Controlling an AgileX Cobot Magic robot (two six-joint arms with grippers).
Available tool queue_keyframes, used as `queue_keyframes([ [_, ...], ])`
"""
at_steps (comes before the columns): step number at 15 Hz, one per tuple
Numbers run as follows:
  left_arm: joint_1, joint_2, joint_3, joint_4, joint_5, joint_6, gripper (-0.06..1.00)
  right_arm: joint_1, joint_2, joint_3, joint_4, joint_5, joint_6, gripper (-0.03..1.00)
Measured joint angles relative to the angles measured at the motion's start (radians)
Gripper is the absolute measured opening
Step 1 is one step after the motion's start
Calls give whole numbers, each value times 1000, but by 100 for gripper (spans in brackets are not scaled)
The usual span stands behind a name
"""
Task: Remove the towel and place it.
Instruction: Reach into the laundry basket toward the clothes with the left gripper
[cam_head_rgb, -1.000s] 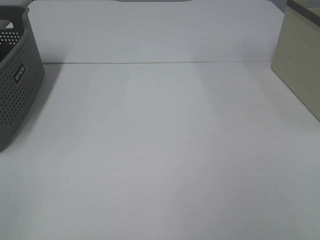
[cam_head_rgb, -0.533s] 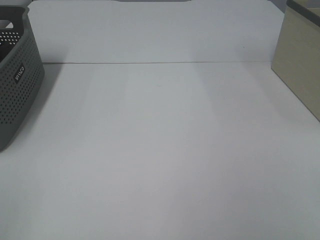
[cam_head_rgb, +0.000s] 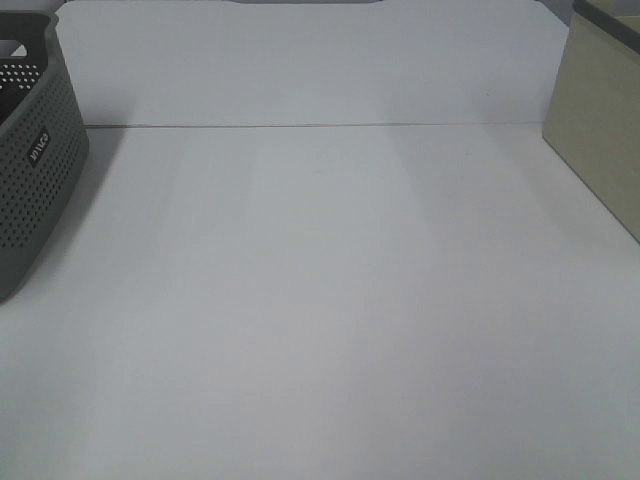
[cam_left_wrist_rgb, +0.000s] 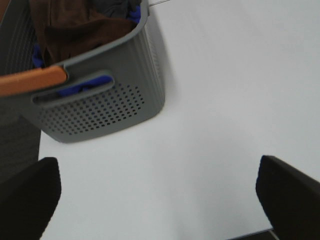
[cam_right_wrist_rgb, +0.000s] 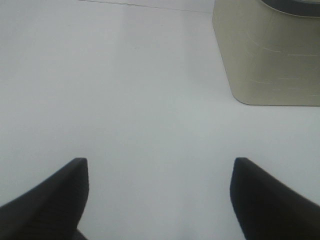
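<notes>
- Evidently the towel (cam_left_wrist_rgb: 75, 27) lies bunched inside the grey basket (cam_left_wrist_rgb: 105, 107), at ten o'clock on the table (cam_head_rgb: 320, 300); nothing grips it.
- The left gripper (cam_left_wrist_rgb: 157, 167) hangs near the basket with jaws spread wide, probably readied to reach in.
- The right gripper (cam_right_wrist_rgb: 160, 165), wide and empty, faces the beige bin (cam_right_wrist_rgb: 270, 55) at two o'clock.

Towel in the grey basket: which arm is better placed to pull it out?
Left. The left claw, open, faces the grey basket holding the brown towel; the right claw, also open, faces the beige bin across the table.
</notes>
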Motion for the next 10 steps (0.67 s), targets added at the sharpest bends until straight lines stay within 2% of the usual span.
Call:
queue_keyframes([
  [4,0,334,-268,11,87,280,99,0,0,0,0,0,0,75],
  [7,0,708,-504,94,97,419,99,0,0,0,0,0,0,75],
  [10,0,1001,-688,173,97,497,99,0,0,0,0,0,0,75],
])
